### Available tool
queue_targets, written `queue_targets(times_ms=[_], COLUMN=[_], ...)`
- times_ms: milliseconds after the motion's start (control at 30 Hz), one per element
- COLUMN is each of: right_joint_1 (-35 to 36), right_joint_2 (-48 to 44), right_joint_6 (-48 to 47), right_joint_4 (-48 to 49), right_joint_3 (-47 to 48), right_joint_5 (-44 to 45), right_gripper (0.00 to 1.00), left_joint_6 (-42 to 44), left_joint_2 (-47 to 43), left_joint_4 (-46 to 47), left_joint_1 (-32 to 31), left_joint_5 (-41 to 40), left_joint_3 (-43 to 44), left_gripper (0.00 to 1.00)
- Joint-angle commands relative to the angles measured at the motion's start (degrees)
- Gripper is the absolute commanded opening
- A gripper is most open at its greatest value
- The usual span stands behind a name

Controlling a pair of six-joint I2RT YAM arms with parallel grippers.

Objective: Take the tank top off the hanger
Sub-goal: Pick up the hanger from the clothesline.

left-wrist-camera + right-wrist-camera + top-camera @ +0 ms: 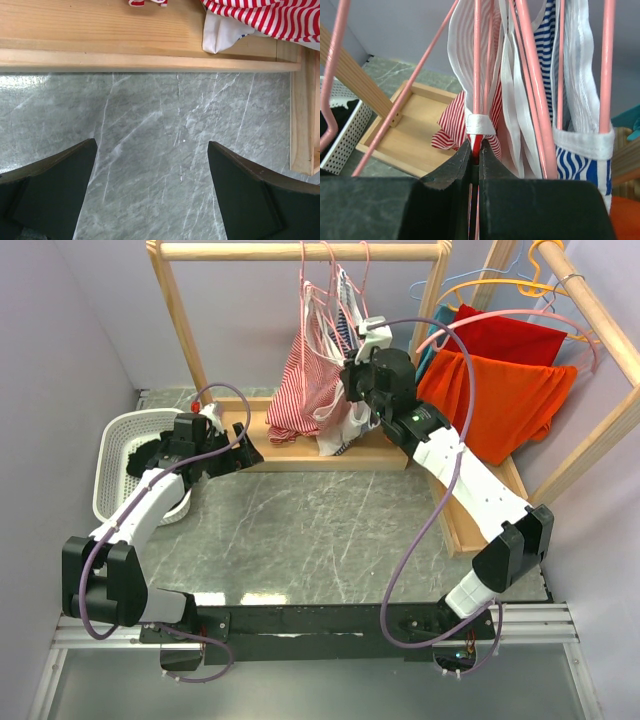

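no readable text, labels or numbers anywhere

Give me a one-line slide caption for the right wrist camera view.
Right gripper shut on the red-striped tank top at its white strap, amid pink hangers.

- Left arm (140, 515), black-and-white jointed: base at the near left edge of the grey marbled counter (320, 530), elbow folded, forearm reaching toward the far left.
- Left pincer (151, 145): low over the counter, jaws spread wide, nothing between them.
- Right arm (480, 490), same build: extended up from the near right edge.
- Right pincer (476, 150): raised, jaws pressed onto a strap of the red-and-white striped fabric tank top (481, 124).
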Motion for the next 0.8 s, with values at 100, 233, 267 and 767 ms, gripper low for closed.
queue_targets(times_ms=[100,233,267,767], right_joint_1=[0.57,1.8,2.07,2.68], right_joint_2=[2.18,2.19,2.18,13.25], right_joint_6=[-0.38,-2.75,-2.67,-5.39], right_joint_4=[7.16,8.74,9.09,7.42], right_joint_3=[6.61,6.71,6.79,16.99], right_joint_5=[4.94,9.34,9.43,9.25], right_gripper=[0.0,0.0,0.0,0.0], left_joint_6=[0.87,0.96,1.05,1.49], left_joint_2=[-1.53,-1.53,-1.36,-2.15], left_joint_4=[-0.02,-0.02,-0.02,-0.37], left_joint_1=[-0.24,-0.24,-0.24,-0.15], left_joint_5=[-1.11,-1.02,-1.02,-2.34], left_joint_3=[1.83,1.83,1.92,1.21], left_gripper=[0.99,0.99,0.99,1.0])
